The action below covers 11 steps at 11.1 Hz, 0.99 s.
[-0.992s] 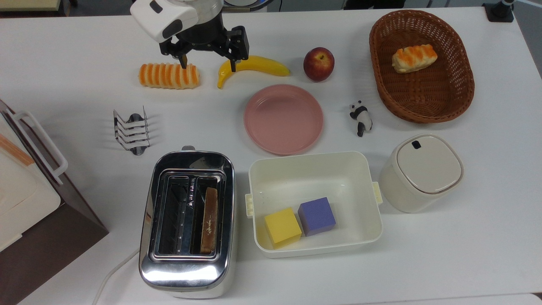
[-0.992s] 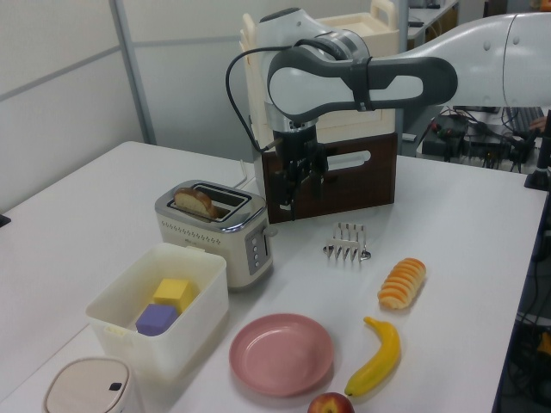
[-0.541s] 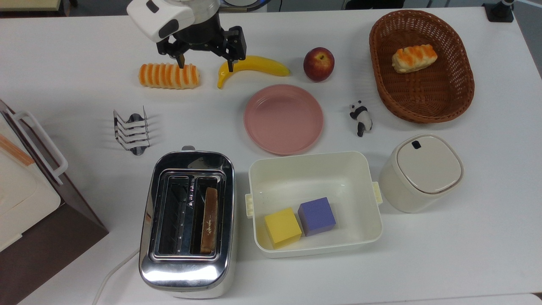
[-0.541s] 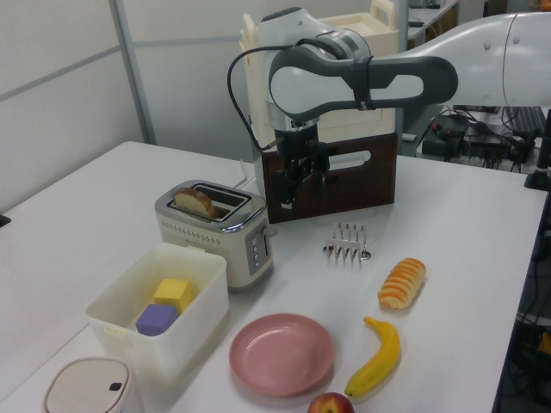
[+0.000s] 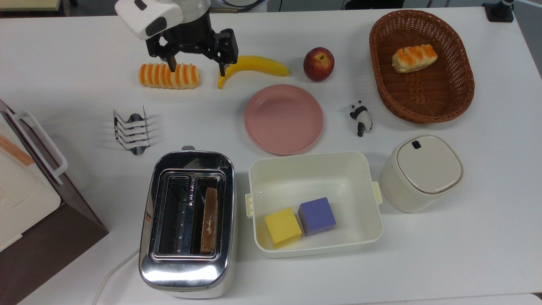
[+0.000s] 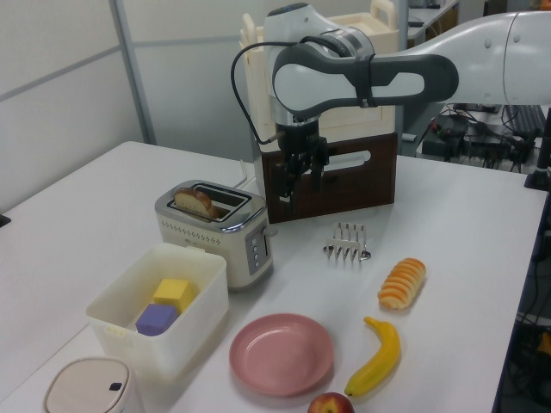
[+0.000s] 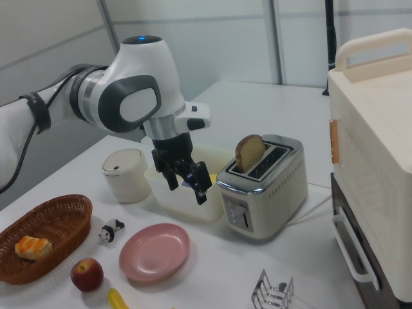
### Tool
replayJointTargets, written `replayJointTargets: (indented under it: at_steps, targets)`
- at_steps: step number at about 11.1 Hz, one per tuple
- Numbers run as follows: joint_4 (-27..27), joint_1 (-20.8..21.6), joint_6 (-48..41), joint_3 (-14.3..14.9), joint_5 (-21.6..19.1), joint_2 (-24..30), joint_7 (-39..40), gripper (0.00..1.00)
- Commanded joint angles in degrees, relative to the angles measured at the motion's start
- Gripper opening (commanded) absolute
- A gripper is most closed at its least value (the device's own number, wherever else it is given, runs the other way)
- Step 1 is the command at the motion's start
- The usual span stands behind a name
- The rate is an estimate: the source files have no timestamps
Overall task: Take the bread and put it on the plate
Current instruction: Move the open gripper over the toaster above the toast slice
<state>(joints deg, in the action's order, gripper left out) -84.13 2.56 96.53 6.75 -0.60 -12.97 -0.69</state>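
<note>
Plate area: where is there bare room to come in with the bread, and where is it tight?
The plate itself is bare. Open table lies between it and the toast rack, and above the toaster holding the bread. It is crowded at the plate's other sides: banana and apple above, panda figure at the top view's right, white bin just below.

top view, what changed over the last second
The claw, open and holding nothing, slid toward the top view's left, now hanging over the striped roll and the banana's tip. The bread stayed in the toaster, the plate bare, everything else unmoved.
</note>
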Motion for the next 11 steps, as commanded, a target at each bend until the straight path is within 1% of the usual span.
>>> replayJointTargets:
  at_steps: [1,5,9,11]
  targets:
    - [-0.4,-1.0,2.3,-0.2,0.3,1.1,-0.8,1.0]
    - [-0.3,-1.0,2.8,-0.2,0.1,1.0,-0.6,1.0]
    - [0.2,-1.5,9.4,-0.2,-0.2,1.0,-0.7,1.0]
    - [-0.1,-1.5,17.1,-0.2,-0.2,0.4,-1.4,1.0]
